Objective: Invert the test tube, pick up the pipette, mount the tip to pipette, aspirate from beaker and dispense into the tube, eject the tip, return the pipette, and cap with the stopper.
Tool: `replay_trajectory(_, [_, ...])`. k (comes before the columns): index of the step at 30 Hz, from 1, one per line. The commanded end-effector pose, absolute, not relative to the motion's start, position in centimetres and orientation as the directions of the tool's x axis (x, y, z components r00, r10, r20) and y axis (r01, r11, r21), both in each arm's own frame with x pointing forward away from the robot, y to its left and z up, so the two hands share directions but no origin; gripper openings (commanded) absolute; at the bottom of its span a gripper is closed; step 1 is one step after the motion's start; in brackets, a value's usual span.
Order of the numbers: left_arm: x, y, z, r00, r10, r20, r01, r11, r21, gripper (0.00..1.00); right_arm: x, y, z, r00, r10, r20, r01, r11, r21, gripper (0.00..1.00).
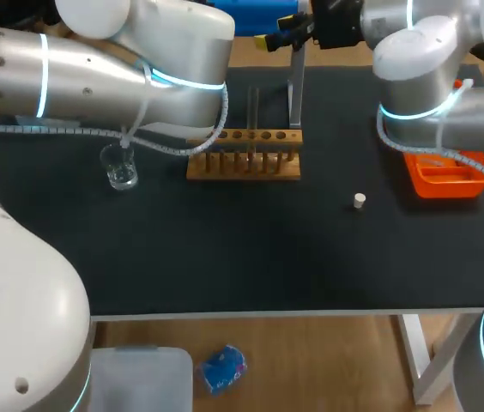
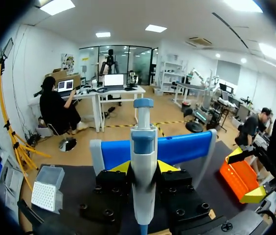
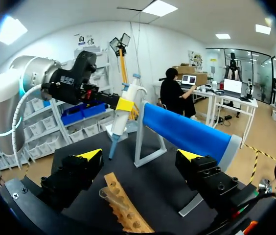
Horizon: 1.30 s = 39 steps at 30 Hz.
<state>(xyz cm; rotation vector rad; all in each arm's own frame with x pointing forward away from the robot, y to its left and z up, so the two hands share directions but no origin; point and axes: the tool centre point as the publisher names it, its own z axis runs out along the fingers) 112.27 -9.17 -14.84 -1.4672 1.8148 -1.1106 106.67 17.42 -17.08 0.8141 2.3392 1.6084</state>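
With the left gripper clamped on the pipette, lift it straight up, clear of the blue stand — always upright — toward the right gripper; the right gripper stands open.

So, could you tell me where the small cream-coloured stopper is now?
In the head view the small cream-coloured stopper stands on the black table, to the right of the wooden tube rack and left of the orange tray.
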Motion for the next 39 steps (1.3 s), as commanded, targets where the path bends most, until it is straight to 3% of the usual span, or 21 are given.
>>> replay_trajectory(1, [112.1,-9.0,-15.2,-0.238,-0.969,0.064,-0.505,0.067,-0.860,0.00,107.3,18.2,-17.5,-0.802,0.580,0.141,0.351,0.267,0.898,1.00])
replay_trajectory(10, [112.4,-9.3,-16.0,-0.216,-0.975,0.045,-0.517,0.075,-0.852,0.00,108.9,18.7,-17.7,-0.788,0.598,0.148,0.360,0.252,0.898,1.00])
replay_trajectory(25, [115.0,-8.1,-16.9,-0.067,-0.998,0.007,-0.555,0.031,-0.831,0.00,109.1,18.7,-17.6,-0.784,0.603,0.146,0.362,0.254,0.897,1.00])
replay_trajectory(39, [116.8,-7.4,-17.3,-0.037,-0.999,-0.038,-0.582,0.053,-0.812,0.00,109.1,18.7,-17.6,-0.784,0.603,0.146,0.362,0.254,0.897,1.00])
